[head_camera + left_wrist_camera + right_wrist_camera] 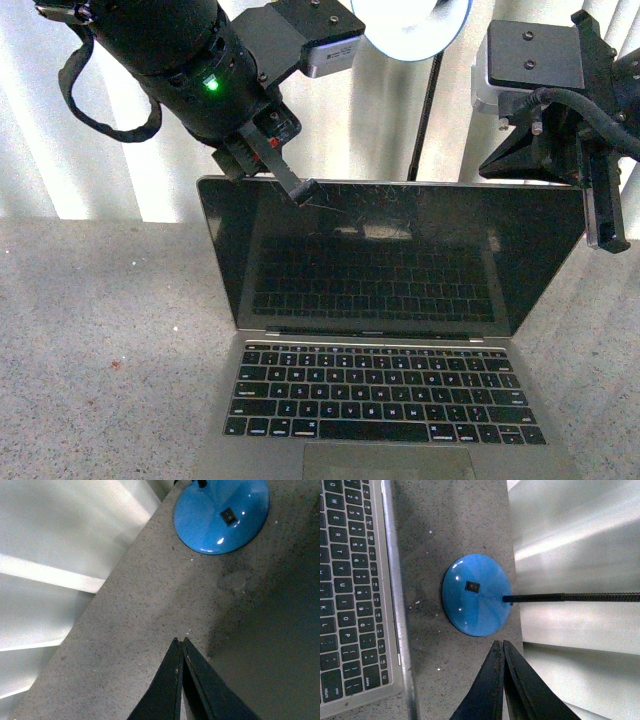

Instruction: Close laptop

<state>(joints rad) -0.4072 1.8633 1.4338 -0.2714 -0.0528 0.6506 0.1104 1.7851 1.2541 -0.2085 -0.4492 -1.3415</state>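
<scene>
At screen top | left gripper (303, 192) closed, seemingly touching laptop (390, 270) | right gripper (607, 238) closed, empty

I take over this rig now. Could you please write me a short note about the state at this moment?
Left gripper: shut, tip at the top edge of the laptop lid; contact unclear.
Right gripper: shut, holding nothing, beside the screen's upper right corner.
Laptop: open on the table; blue lamp base behind it.
Done: lid not lowered yet.
Left: push the lid down until closed.
</scene>
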